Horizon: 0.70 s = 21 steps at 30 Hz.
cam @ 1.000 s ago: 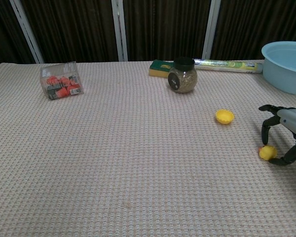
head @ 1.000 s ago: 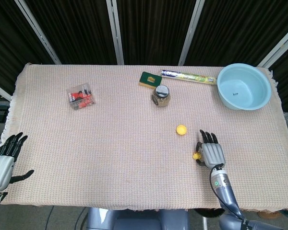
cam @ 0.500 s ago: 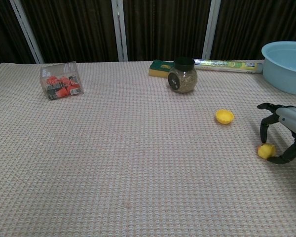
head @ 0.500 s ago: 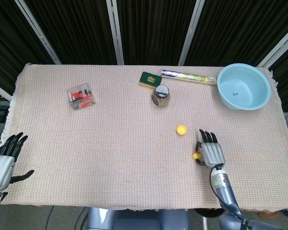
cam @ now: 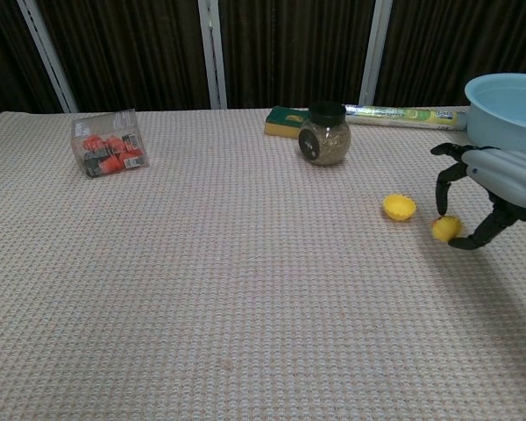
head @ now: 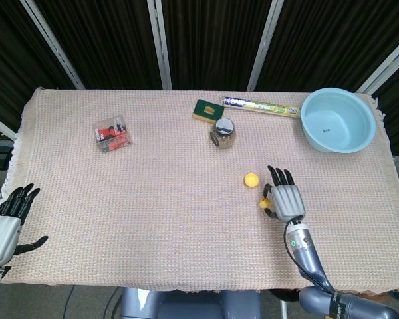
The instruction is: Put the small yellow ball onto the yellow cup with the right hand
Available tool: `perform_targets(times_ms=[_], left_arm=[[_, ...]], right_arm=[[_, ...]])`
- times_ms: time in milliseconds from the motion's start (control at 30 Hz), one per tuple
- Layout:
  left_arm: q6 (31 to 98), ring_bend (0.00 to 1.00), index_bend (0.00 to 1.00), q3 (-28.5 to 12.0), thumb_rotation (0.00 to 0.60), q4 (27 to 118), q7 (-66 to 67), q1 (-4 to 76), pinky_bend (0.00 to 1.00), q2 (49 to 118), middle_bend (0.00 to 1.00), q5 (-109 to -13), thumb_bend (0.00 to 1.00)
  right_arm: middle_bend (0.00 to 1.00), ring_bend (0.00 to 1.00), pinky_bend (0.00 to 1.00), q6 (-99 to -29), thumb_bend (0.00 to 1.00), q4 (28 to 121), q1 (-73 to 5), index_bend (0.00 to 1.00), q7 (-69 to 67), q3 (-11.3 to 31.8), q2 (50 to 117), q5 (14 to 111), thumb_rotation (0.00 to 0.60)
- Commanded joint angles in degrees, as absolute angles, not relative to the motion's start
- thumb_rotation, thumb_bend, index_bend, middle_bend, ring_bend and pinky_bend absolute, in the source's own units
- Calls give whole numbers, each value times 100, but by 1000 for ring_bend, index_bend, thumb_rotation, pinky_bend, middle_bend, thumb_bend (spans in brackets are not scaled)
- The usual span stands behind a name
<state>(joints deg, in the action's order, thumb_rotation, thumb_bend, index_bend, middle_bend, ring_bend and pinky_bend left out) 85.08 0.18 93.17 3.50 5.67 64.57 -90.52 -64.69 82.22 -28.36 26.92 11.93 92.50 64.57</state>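
The small yellow ball point(cam: 445, 228) point(head: 264, 203) is pinched between the thumb and a finger of my right hand point(cam: 495, 189) point(head: 285, 201), lifted a little off the cloth. The yellow cup point(cam: 399, 207) point(head: 251, 179) is a shallow cap lying on the table just left of the ball. My left hand point(head: 5, 222) rests at the table's front left corner with its fingers spread and nothing in it; the chest view does not show it.
A glass jar with a dark lid point(head: 223, 132) stands behind the cup. A green sponge point(head: 205, 109) and a foil-wrapped roll point(head: 261, 106) lie at the back, a light blue basin point(head: 337, 120) at the back right, a clear pack of red items point(head: 111, 133) at the left.
My right hand has lifted the ball off the cloth and carried it forward and left, closer to the yellow cup. The left hand has not moved.
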Motion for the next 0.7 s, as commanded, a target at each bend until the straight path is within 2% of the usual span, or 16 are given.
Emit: perform_targets(times_ms=[33, 200, 700], left_arm=[[8502, 0, 0, 4, 600, 9303, 299, 566, 216, 6462, 0, -9014, 0], [8446, 0, 0, -8, 600, 9301, 165, 577, 216, 6444, 0, -8944, 0], [8478, 0, 0, 21, 600, 9256, 43, 563, 216, 6432, 0, -8998, 0]], right_arm=[[0, 0, 0, -6373, 201, 8197, -3050, 562, 2840, 1371, 9318, 6357, 600], [0, 0, 0, -6197, 201, 8015, -3359, 562, 2953, 1581, 9528, 6174, 600], [0, 0, 0, -5898, 201, 7339, -3767, 562, 2903, 1669, 9944, 5950, 600]])
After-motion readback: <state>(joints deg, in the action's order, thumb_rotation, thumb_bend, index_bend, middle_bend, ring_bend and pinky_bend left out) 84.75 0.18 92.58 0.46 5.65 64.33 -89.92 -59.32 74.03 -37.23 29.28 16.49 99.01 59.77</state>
